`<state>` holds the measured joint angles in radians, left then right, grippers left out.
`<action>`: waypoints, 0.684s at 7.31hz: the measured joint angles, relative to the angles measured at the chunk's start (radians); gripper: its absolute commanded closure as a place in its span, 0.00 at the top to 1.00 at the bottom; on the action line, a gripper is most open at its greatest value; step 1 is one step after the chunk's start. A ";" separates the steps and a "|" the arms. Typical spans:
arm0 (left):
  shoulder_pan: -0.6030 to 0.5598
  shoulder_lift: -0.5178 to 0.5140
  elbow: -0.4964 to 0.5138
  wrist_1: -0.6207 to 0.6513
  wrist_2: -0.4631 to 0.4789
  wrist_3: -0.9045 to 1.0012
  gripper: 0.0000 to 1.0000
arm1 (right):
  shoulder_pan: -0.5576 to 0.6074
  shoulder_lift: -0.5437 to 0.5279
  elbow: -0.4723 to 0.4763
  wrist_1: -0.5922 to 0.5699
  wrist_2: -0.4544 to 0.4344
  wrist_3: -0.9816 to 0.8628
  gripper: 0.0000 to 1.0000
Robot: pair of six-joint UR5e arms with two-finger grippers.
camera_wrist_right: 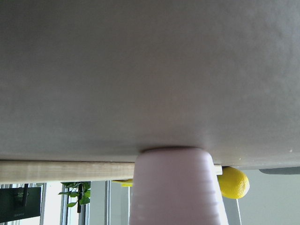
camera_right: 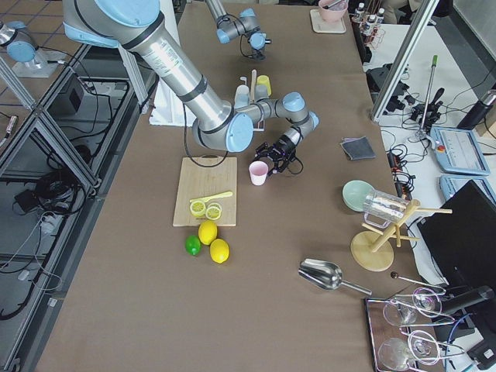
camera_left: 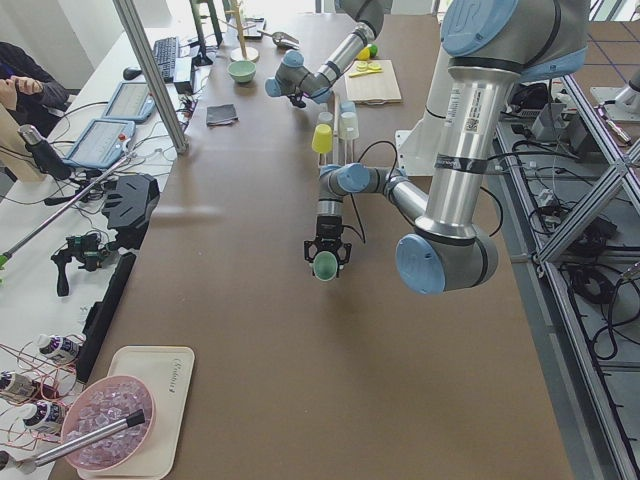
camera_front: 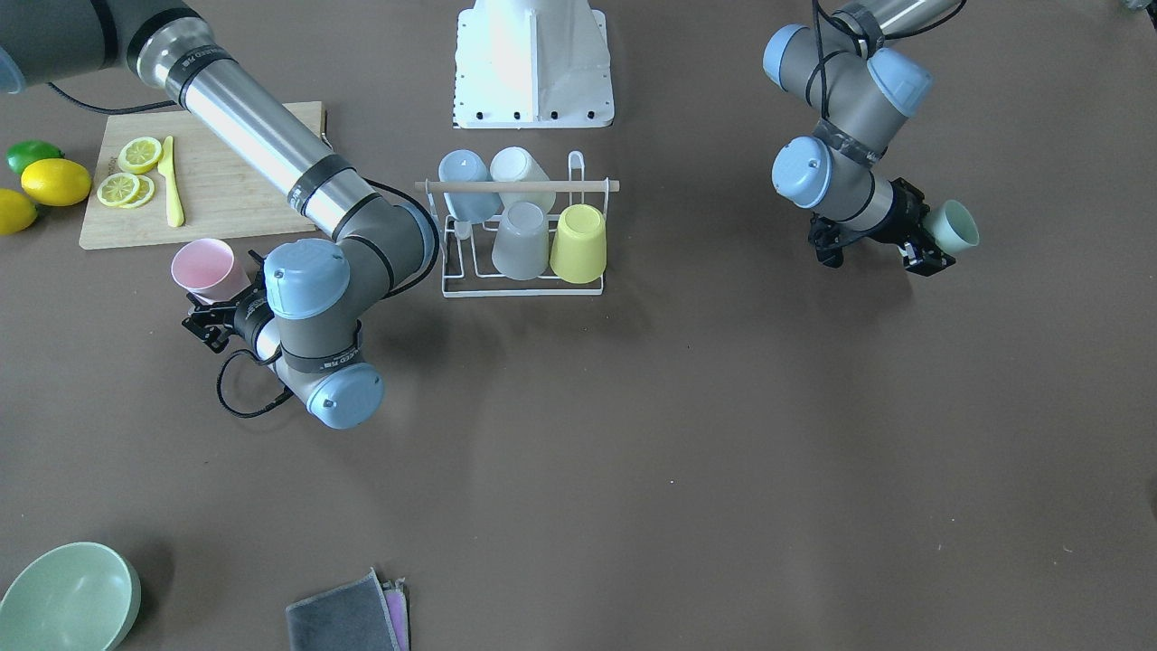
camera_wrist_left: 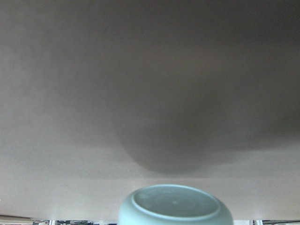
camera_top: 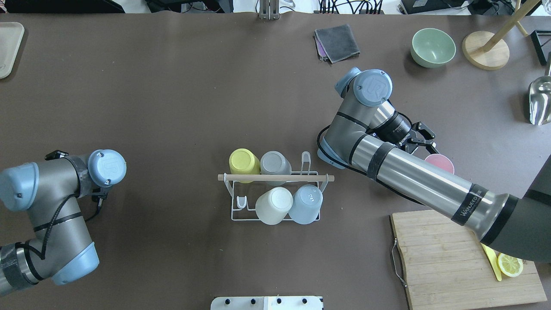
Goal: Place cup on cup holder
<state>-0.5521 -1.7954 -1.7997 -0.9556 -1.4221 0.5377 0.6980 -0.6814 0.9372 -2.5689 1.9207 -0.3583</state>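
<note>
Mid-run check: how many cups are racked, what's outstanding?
Done: yellow cup, grey cup, white cup and blue cup sit upside down on the cup holder. In hand: the left hand grips a pale green cup off the table; the right hand is at a pink cup standing on the table, grip unclear. Left: racking those two.

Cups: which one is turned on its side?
The mint-green cup in the left hand; the pink cup stands upright, the four on the cup holder upside down.
</note>
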 measured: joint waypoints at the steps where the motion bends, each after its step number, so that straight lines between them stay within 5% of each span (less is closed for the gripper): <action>1: -0.046 -0.009 -0.037 -0.003 -0.001 0.026 0.23 | 0.000 -0.008 0.010 -0.001 -0.001 0.000 0.99; 3: -0.111 -0.042 -0.067 -0.017 -0.002 0.065 0.35 | -0.001 -0.018 0.025 -0.009 -0.001 -0.001 0.99; 5: -0.130 -0.066 -0.072 -0.042 -0.001 0.069 0.33 | -0.003 -0.026 0.036 -0.015 -0.002 -0.001 0.99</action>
<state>-0.6816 -1.8618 -1.8718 -0.9973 -1.4228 0.6067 0.6949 -0.7074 0.9728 -2.5837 1.9191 -0.3589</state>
